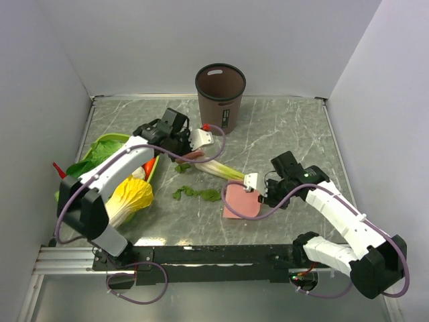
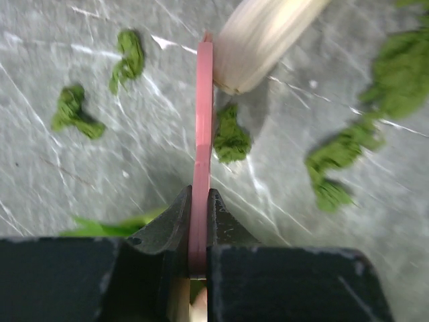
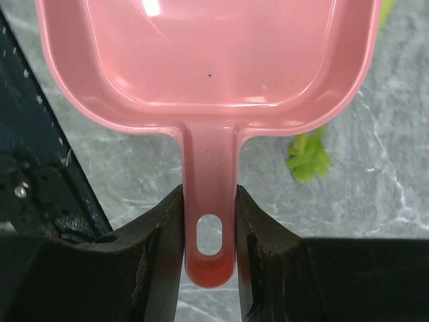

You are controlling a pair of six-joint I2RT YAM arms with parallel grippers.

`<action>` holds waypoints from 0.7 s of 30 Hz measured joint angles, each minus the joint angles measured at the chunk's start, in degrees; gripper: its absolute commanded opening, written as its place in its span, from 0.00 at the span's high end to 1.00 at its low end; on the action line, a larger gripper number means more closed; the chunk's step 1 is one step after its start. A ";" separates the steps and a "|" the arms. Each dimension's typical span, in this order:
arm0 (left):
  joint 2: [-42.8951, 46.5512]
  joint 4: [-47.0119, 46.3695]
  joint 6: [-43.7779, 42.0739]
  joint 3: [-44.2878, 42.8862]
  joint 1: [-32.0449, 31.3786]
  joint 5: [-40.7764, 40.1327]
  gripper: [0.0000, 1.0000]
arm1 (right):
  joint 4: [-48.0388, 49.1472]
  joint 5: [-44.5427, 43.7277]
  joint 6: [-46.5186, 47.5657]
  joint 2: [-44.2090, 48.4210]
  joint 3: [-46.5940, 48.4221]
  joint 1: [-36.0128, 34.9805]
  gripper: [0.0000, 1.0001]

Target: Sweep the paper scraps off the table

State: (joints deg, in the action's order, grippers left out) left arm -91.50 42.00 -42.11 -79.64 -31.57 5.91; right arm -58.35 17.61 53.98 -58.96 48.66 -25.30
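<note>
While the pink dustpan (image 1: 240, 201) is held above the table (image 1: 295, 134) in the top view, handle toward the right arm (image 1: 342, 215), the paper scraps (image 1: 196, 193) lie in a loose clump just to its left, with another bit nearer the leek-like stalk (image 1: 218, 168). None shows inside the pan, so the sweep looks barely begun. The left arm (image 1: 107, 171) reaches over toward the brown bin (image 1: 220, 94). The grey-green marble surface looks smooth, metal-rimmed and boxed by plain white walls, with a cabbage (image 1: 131, 194) crowding the left edge. From the left wrist, the left gripper (image 2: 199, 221) is clamped on a thin pink blade (image 2: 202, 121) seen edge-on, its far end right by the stalk's cut end, scraps loose on either side. The next move, I judge, calls for setting that blade behind the scraps and drawing them toward the pan without shoving the stalk. From the right wrist, the right gripper (image 3: 209, 201) pinches the dustpan's handle; the pan is empty, with a yellow-green frond beside its rim.
</note>
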 measured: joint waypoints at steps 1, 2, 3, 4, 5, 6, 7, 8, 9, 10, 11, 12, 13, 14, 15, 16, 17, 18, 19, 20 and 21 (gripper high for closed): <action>1.22 0.79 0.94 0.50 0.00 0.02 0.99 | -0.35 -0.35 0.76 -0.20 -0.04 -0.90 1.00; 2.62 1.86 1.62 0.74 0.00 0.00 0.99 | -0.66 -0.83 1.25 -0.31 -0.09 -1.99 1.00; 3.67 2.45 2.38 0.74 0.00 -0.22 0.99 | -0.96 -1.38 1.55 -0.37 -0.09 -3.30 1.00; 4.85 2.91 2.84 0.74 -0.02 -0.70 0.99 | -1.20 -1.68 1.73 -0.50 -0.09 -4.33 1.00; 5.90 3.39 3.28 0.68 -0.02 -1.31 0.99 | -1.49 -1.95 1.79 -0.85 -0.09 -5.79 1.00; 6.86 3.85 3.72 0.55 -0.02 -2.21 0.99 | -1.66 -2.21 1.60 -1.27 -0.09 -6.95 1.00; 7.54 4.22 3.91 0.37 -0.02 -2.97 0.99 | -1.75 -2.49 1.40 -1.64 -0.09 -7.85 1.00; 8.09 4.87 4.04 -0.09 -0.02 -4.26 0.99 | -1.75 -2.99 0.66 -2.14 -0.15 -8.85 1.00; 8.33 5.44 4.24 -0.57 -0.02 -5.20 0.99 | -1.73 -3.26 0.13 -2.40 -0.17 -9.31 1.00; 8.41 6.19 4.48 -1.29 -0.02 -6.36 0.99 | -1.73 -3.65 -0.94 -2.75 -0.22 -9.79 1.00; 8.41 7.15 4.90 -2.38 -0.02 -7.52 0.99 | -1.73 -4.13 -2.34 -3.13 -0.22 -10.05 1.00; 8.33 7.69 5.33 -3.02 -0.02 -8.09 0.99 | -1.73 -4.52 -3.17 -3.41 -0.22 -10.12 1.00; 8.20 9.09 6.03 -4.22 -0.02 -8.85 0.99 | -1.79 -5.01 -4.24 -3.91 -0.22 -10.19 1.00; 8.07 10.47 6.80 -5.35 0.00 -9.33 0.99 | -2.05 -5.60 -5.25 -4.46 -0.22 -10.19 1.00; 7.85 12.17 7.89 -6.71 0.00 -9.79 0.99 | -2.71 -6.34 -6.29 -5.35 -0.20 -10.19 1.00; 7.65 13.42 8.92 -7.63 -0.02 -10.08 0.99 | -3.17 -6.88 -6.86 -5.99 -0.20 -10.19 1.00; 7.50 14.58 10.10 -8.31 -0.02 -10.34 0.99 | -3.76 -7.48 -7.58 -6.69 -0.20 -10.19 1.00; 7.32 15.61 11.43 -8.70 -0.02 -10.54 0.99 | -4.33 -8.13 -8.20 -7.39 -0.20 -10.19 1.00; 7.19 16.61 12.76 -8.76 -0.02 -10.73 0.99 | -4.74 -8.63 -8.85 -7.98 -0.20 -10.19 1.00; 6.93 17.66 14.01 -8.72 -0.02 -10.86 0.99 | -5.09 -9.22 -9.53 -8.50 -0.20 -10.19 1.00; 6.58 18.71 15.39 -8.55 -0.02 -10.97 0.99 | -5.29 -9.64 -10.08 -8.92 -0.20 -10.19 1.00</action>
State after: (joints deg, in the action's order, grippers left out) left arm -84.93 60.71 -26.72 -88.18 -31.59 -5.06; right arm -63.64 7.97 43.90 -67.88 48.47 -35.48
